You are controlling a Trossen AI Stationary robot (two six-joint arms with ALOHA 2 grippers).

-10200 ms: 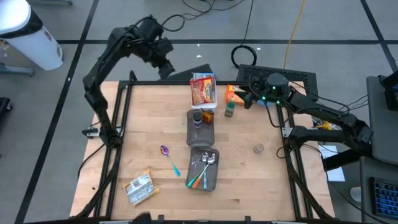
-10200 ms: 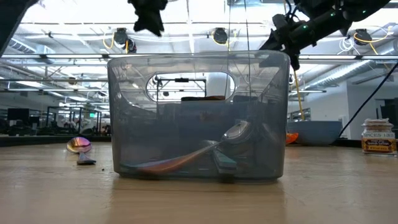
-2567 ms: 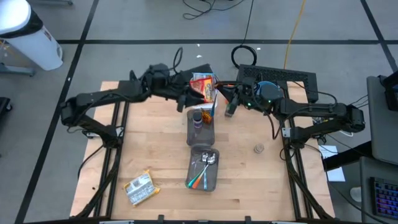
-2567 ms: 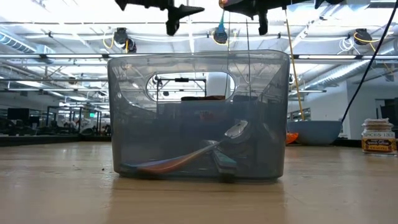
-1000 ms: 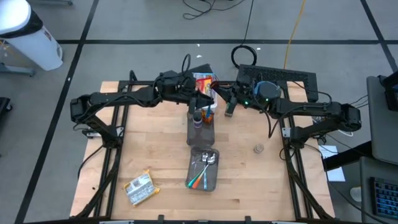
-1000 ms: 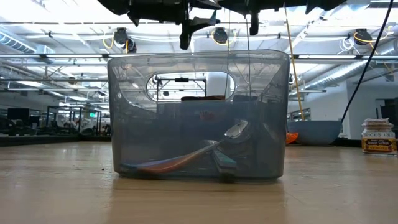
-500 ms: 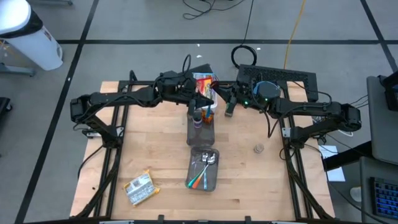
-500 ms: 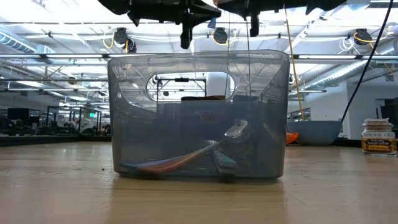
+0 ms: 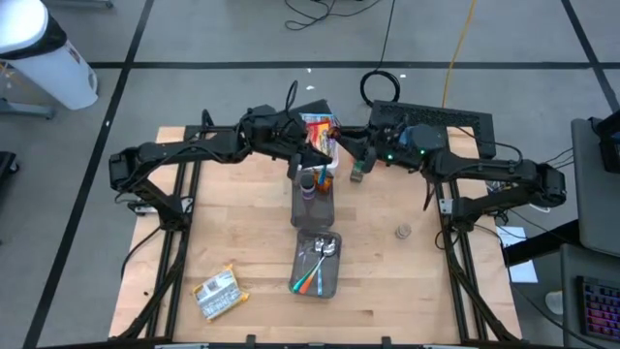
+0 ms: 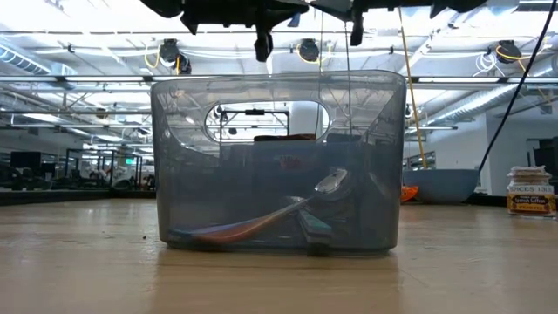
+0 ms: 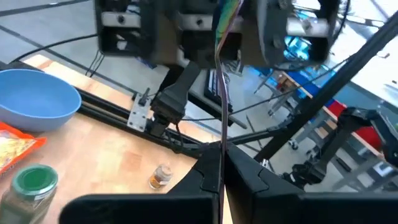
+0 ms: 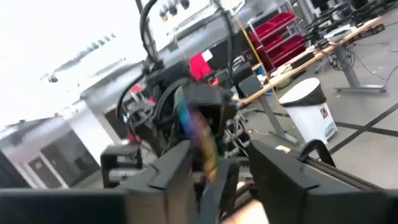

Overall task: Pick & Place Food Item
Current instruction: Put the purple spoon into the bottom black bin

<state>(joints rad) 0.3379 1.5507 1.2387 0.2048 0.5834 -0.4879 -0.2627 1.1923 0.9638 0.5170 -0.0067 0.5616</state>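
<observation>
well, no food item is in hand: the thing being handled is an iridescent spoon, up in the air between the two grippers, over the far end of the table. its thin handle is pinched between the pressed-together fingers of the left gripper and runs crosswise to those fingertips, sticking out on either side of them, its other end reaching into the right gripper. in the right wrist view the right gripper's fingers stand spread, with the spoon's blurred end between them, apparently touching neither. so the left arm carries the spoon, and the right is nearest only to its far tip.

outward from the left gripper, the clear bin with a jar lies just below and nearer the front edge. the cutlery bin sits beyond that, well toward the front. a noodle packet lies just behind the grippers. a green-lidded jar and a blue bowl sit off to the side of the left gripper's fingers. a yellow food packet lies well apart at the near left corner.

compared with a second ago, the roles have swapped: then the left fingers stood part open and the right gripper held the spoon shut. ten seconds back the spoon lay on the table beside the cutlery bin. as i judge it, the next move turns on the right gripper backing off without dragging the spoon.
</observation>
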